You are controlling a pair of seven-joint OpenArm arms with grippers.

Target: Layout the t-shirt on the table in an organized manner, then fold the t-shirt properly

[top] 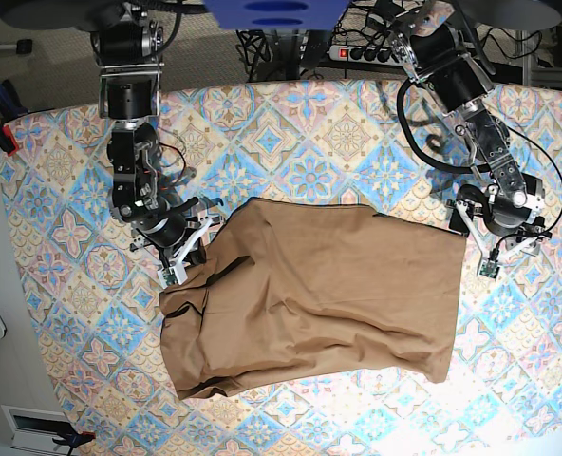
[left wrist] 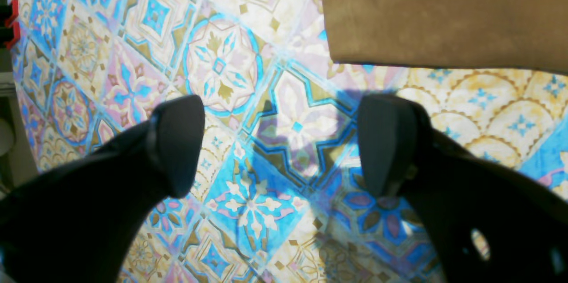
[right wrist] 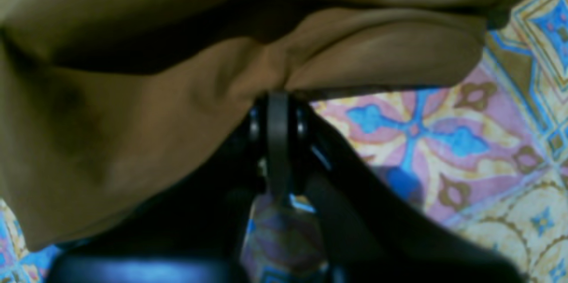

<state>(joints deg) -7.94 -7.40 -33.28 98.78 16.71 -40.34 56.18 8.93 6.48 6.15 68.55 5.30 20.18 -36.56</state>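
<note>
The right pincer is clenched on a bunched edge of the t-shirt, lying mid-table, probably to pull it flat, while the left pincer waits released beside its other edge.

Robot lab: power strip, cables

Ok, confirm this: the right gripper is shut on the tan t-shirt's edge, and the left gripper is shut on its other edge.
Not quite. The right gripper is shut on the t-shirt, as the right wrist view shows. But the left gripper is open and holds nothing: in the left wrist view its jaws stand wide apart over the bare table, short of the shirt's edge.
</note>
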